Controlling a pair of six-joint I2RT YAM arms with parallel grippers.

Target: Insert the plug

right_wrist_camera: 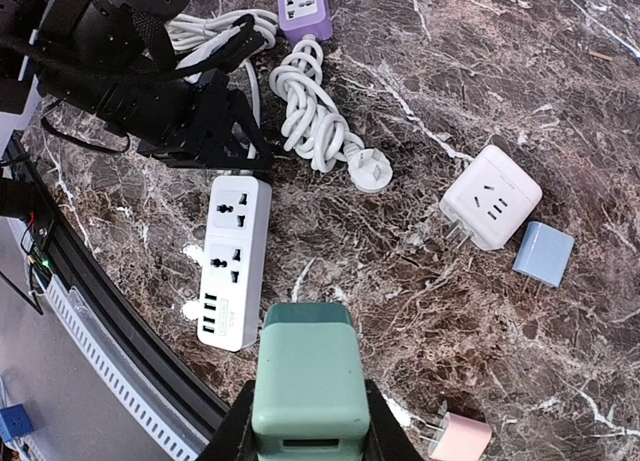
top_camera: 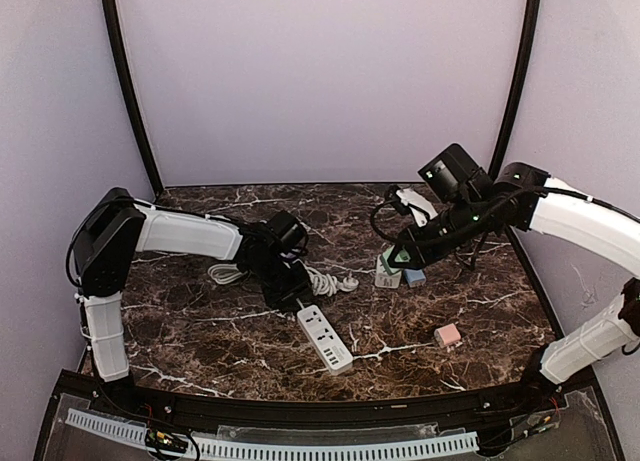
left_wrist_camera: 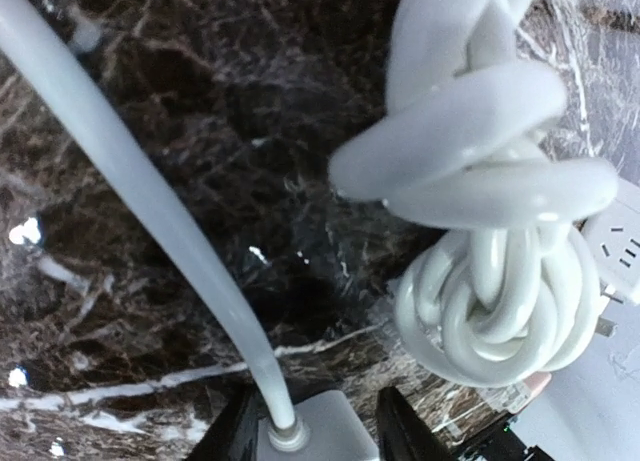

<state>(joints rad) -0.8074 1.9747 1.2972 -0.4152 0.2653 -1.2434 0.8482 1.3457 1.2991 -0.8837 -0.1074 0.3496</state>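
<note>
A dark, white-veined marble table (top_camera: pixel 470 311) carries everything. The left arm (top_camera: pixel 190 233) stretches low across it, and the left gripper (top_camera: pixel 288 287) straddles the cable end of the long white plastic power strip (top_camera: pixel 325 338). I cannot tell whether its fingers pinch the strip or sit loose. The right arm (top_camera: pixel 575 221) is folded at the elbow. The right gripper (right_wrist_camera: pixel 310 426) hangs beyond and to the right of the strip, clamped on the green rounded-block plug adapter (right_wrist_camera: pixel 305 376).
</note>
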